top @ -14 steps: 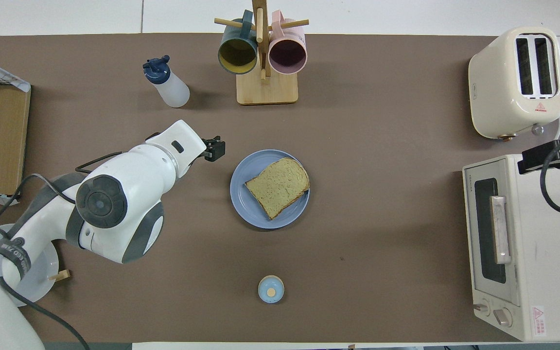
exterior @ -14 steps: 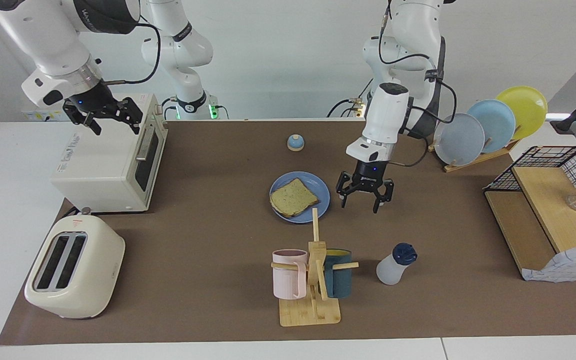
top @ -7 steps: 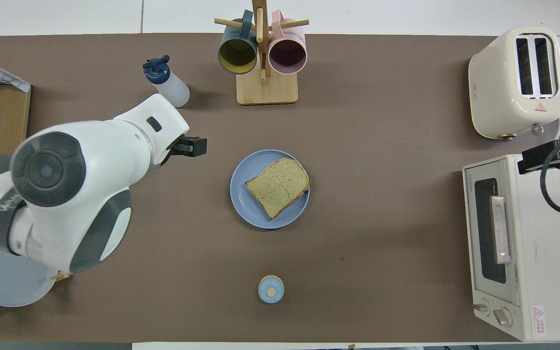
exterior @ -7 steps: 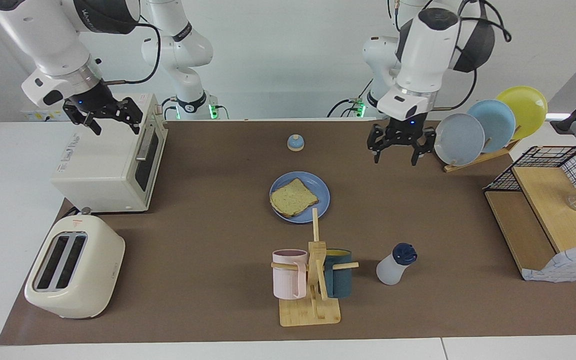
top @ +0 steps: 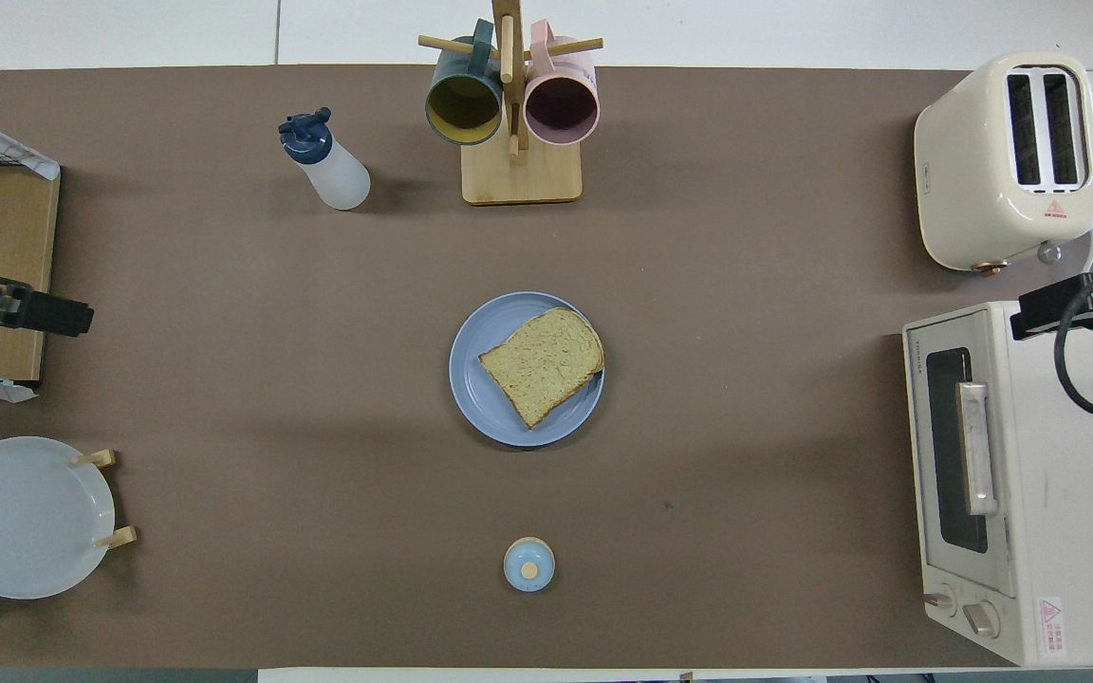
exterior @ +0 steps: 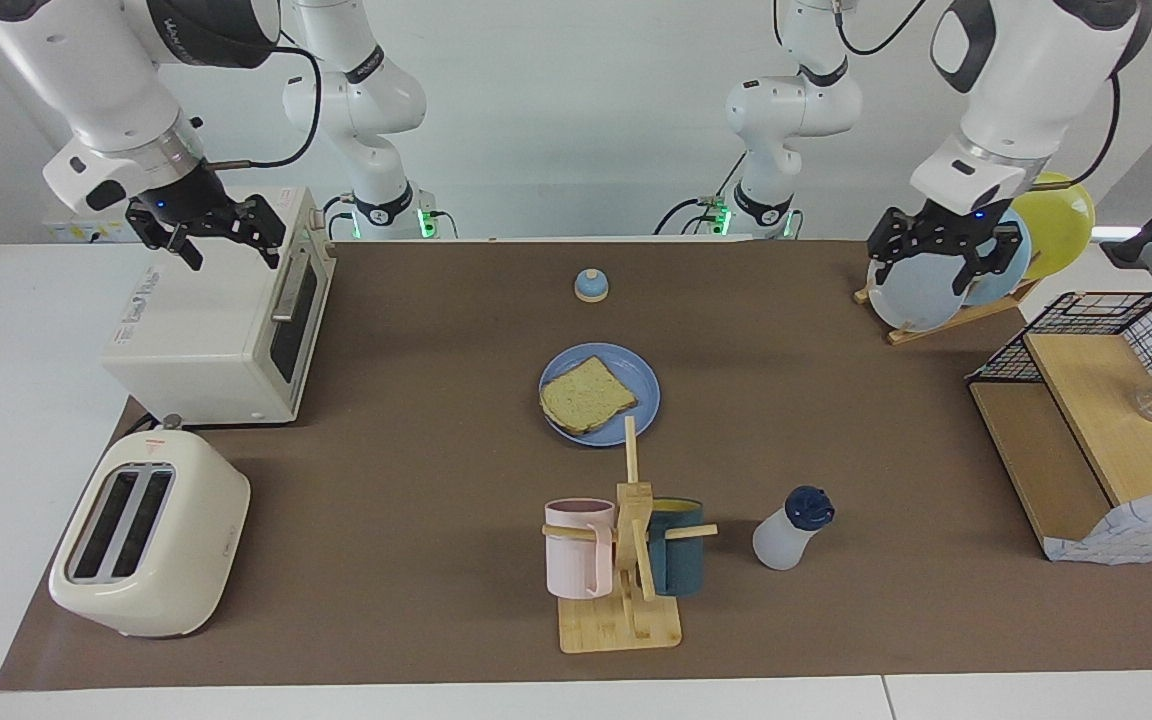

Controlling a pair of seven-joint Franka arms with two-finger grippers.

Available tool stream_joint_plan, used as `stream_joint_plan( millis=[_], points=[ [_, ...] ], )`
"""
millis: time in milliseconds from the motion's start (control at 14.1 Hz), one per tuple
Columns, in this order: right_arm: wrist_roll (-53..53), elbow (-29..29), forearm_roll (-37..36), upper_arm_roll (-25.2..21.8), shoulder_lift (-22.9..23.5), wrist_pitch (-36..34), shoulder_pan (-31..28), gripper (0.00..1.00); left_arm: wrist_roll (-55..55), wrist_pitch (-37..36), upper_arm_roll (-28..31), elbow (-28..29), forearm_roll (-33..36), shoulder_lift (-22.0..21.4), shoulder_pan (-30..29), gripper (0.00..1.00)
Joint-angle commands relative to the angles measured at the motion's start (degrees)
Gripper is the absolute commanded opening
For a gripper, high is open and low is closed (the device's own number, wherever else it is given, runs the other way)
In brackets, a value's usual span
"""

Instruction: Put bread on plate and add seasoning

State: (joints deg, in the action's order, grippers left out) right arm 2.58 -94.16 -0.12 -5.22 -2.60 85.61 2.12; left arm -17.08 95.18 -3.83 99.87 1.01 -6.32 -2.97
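Observation:
The bread (exterior: 586,395) lies flat on the plate (exterior: 631,365) at the middle of the table; in the overhead view the bread (top: 544,365) covers much of the plate (top: 475,398). The seasoning (exterior: 791,530) stands apart from them, farther from the robots, beside the mug rack; it also shows in the overhead view (top: 326,161). My left gripper (exterior: 944,258) is open and empty, raised near the wire-and-wood shelf at the left arm's end; the overhead view shows it (top: 72,316) at the edge. My right gripper (exterior: 206,235) is open and empty over the toaster oven, waiting.
A wooden mug rack (exterior: 626,600) holds a pink and a dark teal mug. A white toaster oven (exterior: 216,320) and a cream toaster (exterior: 146,535) stand at the right arm's end. A small bell (exterior: 591,285), a plate rack (exterior: 976,250) and a wire-and-wood shelf (exterior: 1096,430) are also there.
My left gripper has risen from beside the plate and swung away toward the wire-and-wood shelf at the left arm's end, still open and empty. The right arm, bread and seasoning have not moved.

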Motion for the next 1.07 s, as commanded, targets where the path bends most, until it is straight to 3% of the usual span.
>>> stream_joint_plan(
  millis=[0, 782, 995],
  points=[
    [0.06, -0.50, -0.14, 0.39, -0.57, 0.17, -0.36, 1.00, -0.41, -0.70, -0.83, 0.50, -0.04, -1.06, 0.07, 1.00],
    [0.06, -0.50, -0.14, 0.39, -0.57, 0.17, -0.36, 1.00, 2.55, 0.63, -0.22, -0.37, -0.04, -1.86, 0.24, 1.00],
    [0.06, -0.50, -0.14, 0.39, -0.57, 0.17, -0.36, 1.00, 9.08, -7.34, 0.49, -9.13, 1.18, 2.00, 3.84, 1.00]
  ],
)
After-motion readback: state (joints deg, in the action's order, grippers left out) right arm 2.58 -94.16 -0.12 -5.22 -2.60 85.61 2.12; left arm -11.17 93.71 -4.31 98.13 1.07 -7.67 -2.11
